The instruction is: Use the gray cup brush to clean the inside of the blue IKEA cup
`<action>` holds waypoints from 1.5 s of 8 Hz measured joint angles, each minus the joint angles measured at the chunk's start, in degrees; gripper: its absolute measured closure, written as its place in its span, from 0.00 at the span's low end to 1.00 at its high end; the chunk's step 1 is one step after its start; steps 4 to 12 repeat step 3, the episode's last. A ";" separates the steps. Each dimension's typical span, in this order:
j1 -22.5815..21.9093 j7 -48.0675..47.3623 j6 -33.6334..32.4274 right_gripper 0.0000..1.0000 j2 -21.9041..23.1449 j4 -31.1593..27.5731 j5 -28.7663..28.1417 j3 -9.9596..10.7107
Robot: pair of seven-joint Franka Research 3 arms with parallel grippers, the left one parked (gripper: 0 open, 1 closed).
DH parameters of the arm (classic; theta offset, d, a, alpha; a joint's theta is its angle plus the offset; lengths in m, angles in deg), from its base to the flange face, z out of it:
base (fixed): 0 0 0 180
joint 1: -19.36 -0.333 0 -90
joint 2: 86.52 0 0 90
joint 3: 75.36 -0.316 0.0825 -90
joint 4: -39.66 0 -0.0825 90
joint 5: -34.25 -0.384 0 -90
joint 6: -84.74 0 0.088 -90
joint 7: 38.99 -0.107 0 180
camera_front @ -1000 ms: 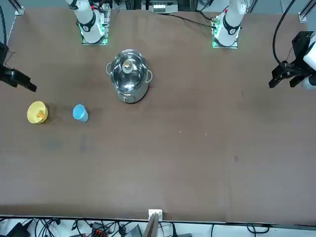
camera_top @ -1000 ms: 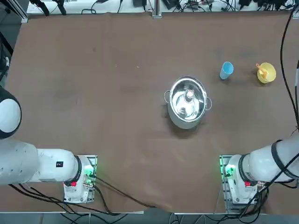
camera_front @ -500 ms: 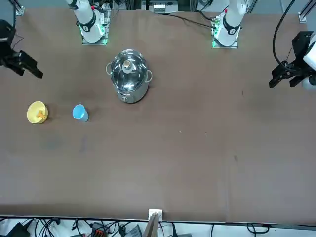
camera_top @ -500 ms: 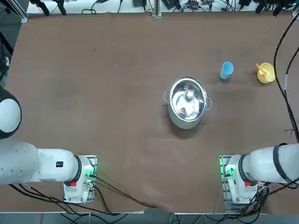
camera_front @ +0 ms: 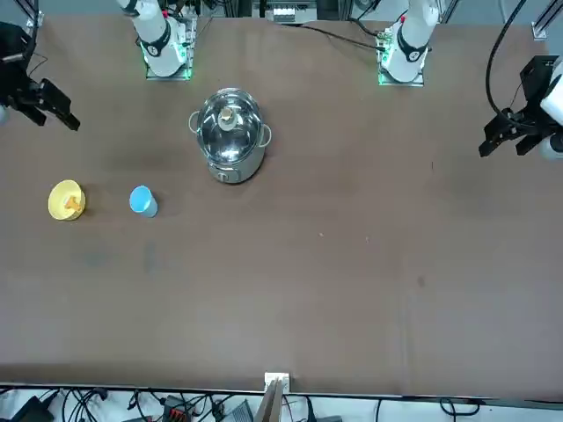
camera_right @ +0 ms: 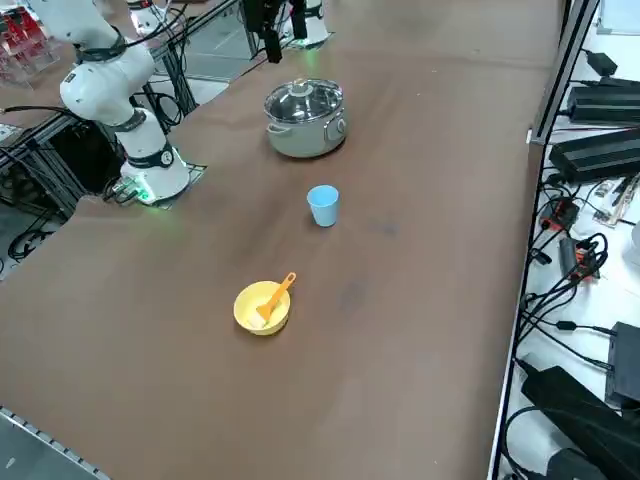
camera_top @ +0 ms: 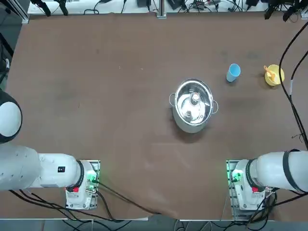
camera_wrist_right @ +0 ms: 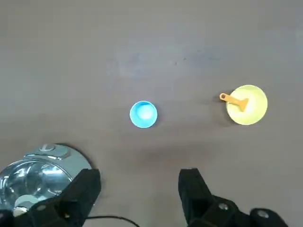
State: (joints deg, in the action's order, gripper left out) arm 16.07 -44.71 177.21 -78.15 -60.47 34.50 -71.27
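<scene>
The right gripper was held high above the brown table, its jaws spread wide and empty, with nothing between the two black fingers. In the front view the right gripper was seen at the picture's far left edge, raised well clear of the tabletop.

Seen from the wrist, the blue IKEA cup stood upright and open-mouthed beyond the fingertips, roughly in line with the gap between the jaws and well apart from them. The gray cup brush was found lying in a small yellow bowl, off to one side past the nearer finger, with its orange handle sticking out over the bowl's rim toward the cup. The brush end inside the bowl could not be made out clearly. A steel pot with a glass lid was placed close beside the other finger, partly hidden behind it.

From overhead, the blue IKEA cup and the small yellow bowl were set near each other but not touching, with the steel pot standing apart from both. In the right side view the gray cup brush was seen tilted, leaning on the bowl's edge.
</scene>
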 joint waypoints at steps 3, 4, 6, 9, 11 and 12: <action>0.00 3.06 0.07 0.00 -0.64 0.58 0.25 -0.07; 0.00 3.06 0.07 0.00 -0.64 0.58 0.25 -0.07; 0.00 3.06 0.07 0.00 -0.64 0.58 0.25 -0.07; 0.00 3.06 0.07 0.00 -0.64 0.58 0.25 -0.07; 0.00 3.06 0.07 0.00 -0.64 0.58 0.25 -0.07; 0.00 3.06 0.07 0.00 -0.64 0.58 0.25 -0.07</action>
